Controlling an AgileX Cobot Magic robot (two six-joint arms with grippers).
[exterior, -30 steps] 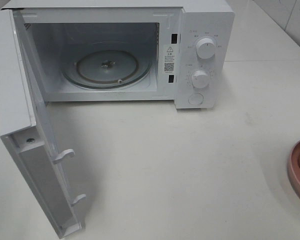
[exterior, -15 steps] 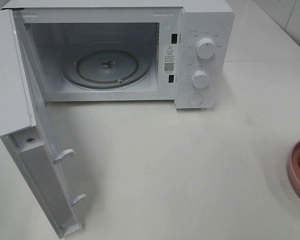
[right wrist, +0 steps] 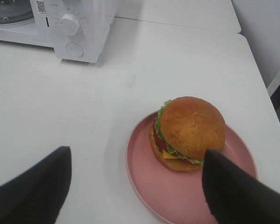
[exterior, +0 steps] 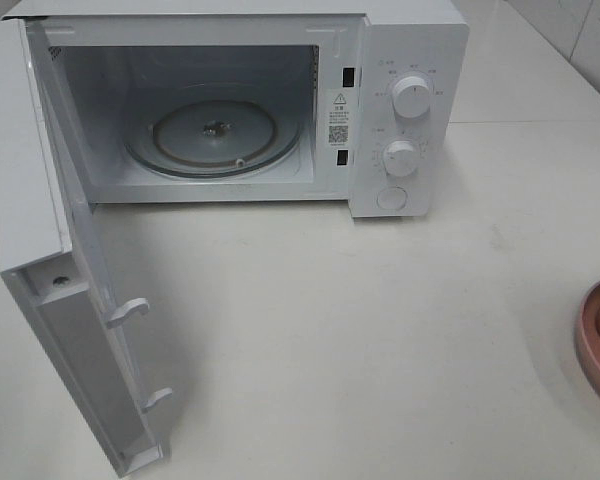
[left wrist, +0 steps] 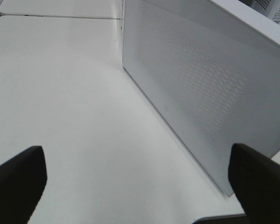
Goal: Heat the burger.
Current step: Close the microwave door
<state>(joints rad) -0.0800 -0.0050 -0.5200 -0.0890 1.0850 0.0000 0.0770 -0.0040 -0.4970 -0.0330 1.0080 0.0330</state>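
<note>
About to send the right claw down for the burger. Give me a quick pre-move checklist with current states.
1. Microwave door swung open: ok.
2. Glass turntable bare: ok.
3. Burger upright on pink plate: ok.
4. Right claw open, holding nothing: ok.
5. Right claw centred on burger: not ok, burger sits toward one finger.
6. Left claw open, by the door's outer face: ok.

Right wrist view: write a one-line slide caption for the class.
Open right gripper hovers above the golden-bun burger on its round pink plate, with the white microwave beyond.
</note>
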